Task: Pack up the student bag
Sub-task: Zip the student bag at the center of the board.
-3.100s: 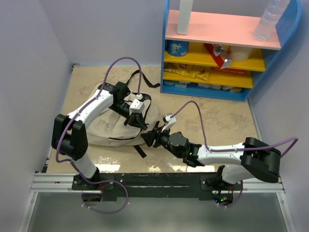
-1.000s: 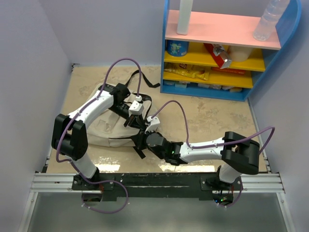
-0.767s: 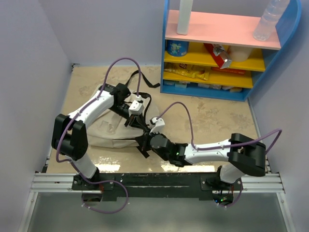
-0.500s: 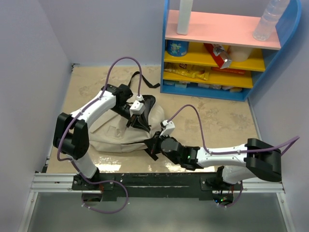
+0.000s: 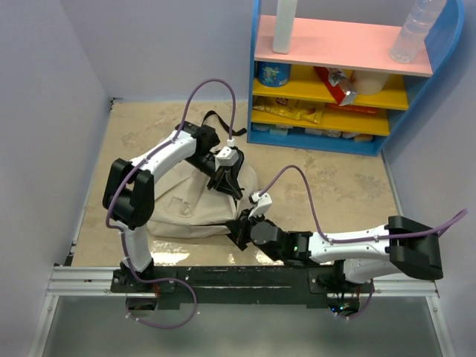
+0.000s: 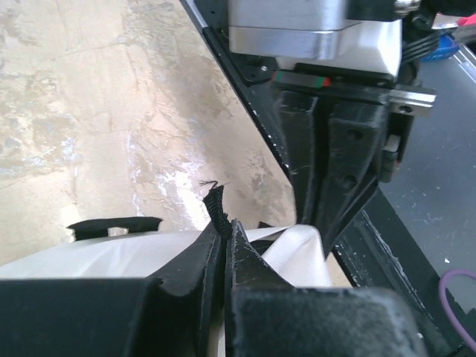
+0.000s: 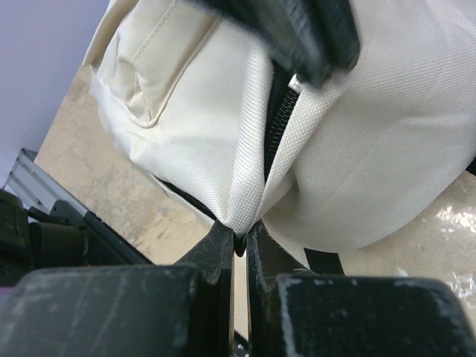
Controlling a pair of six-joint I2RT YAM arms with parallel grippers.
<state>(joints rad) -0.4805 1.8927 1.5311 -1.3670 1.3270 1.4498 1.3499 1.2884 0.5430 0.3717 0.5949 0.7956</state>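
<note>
**Centre-left on the tabletop: both pincers clamped onto the student bag**

Left of centre in the overhead view, you have the student bag [image 5: 182, 208] slumped on its side on the table, a cream mound with a black strap [image 5: 223, 123] trailing off its far edge. Your left pincer [image 6: 225, 227] reaches onto its right end from above. Its jaws are pressed together on a thin black webbing tab [image 6: 215, 204] with a frayed tip, and cream cloth bunches just beneath. Your right pincer [image 7: 238, 245] comes in low from the lower right, fully closed on a fold of cream fabric at the foot of the dark zip [image 7: 277, 119]. The zip line runs up from that pinch. You cannot tell what lies inside the bag.

At the upper right stands a blue shelf unit [image 5: 255, 89] with a pink top board and yellow lower boards. On the top board sit a tall white container [image 5: 282, 26] and a clear plastic bottle [image 5: 416, 30]. Below are a blue tub [image 5: 273, 74], a red packet [image 5: 335, 83] and yellow packets [image 5: 286, 113].

The tabletop [image 5: 335, 178] is mottled sandy beige, glossy near the front rail. Plain lavender walls [image 5: 44, 111] close it in on the left, back and right.
</note>
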